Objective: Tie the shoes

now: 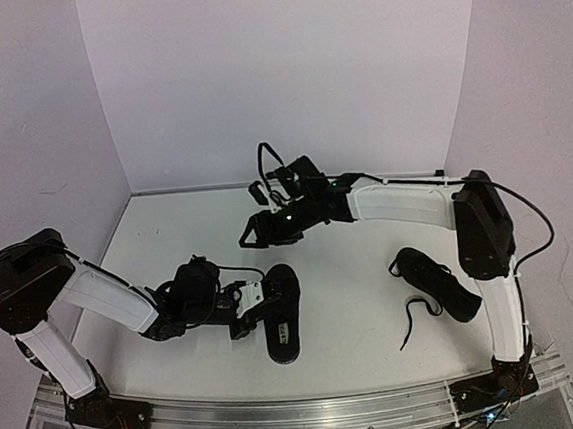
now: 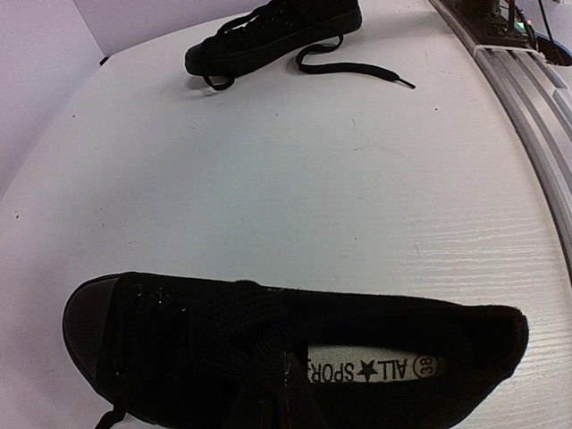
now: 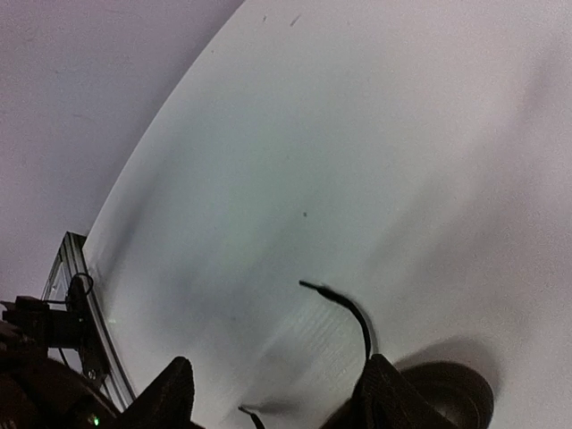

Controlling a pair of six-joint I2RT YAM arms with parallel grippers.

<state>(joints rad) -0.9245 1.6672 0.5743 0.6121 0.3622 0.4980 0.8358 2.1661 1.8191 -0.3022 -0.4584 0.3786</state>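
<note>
One black shoe [image 1: 283,315] lies near the table's front, and my left gripper [image 1: 247,308] sits against its left side. In the left wrist view this shoe [image 2: 447,357] fills the bottom, showing its pale insole label [image 2: 375,368]. My left gripper [image 2: 290,389] is shut over the flat laces [image 2: 237,331]; whether it pinches one is hidden. The other shoe [image 1: 435,284] lies to the right with a loose lace [image 1: 416,316]. My right gripper [image 1: 251,235] hovers behind the first shoe. It is open [image 3: 277,371], with a lace end [image 3: 344,304] curling beside its right finger [image 3: 384,393].
White walls close in the table on the left, back and right. An aluminium rail [image 1: 314,418] runs along the near edge and shows as a rail [image 2: 527,98] in the left wrist view. The second shoe [image 2: 268,31] lies far across bare table.
</note>
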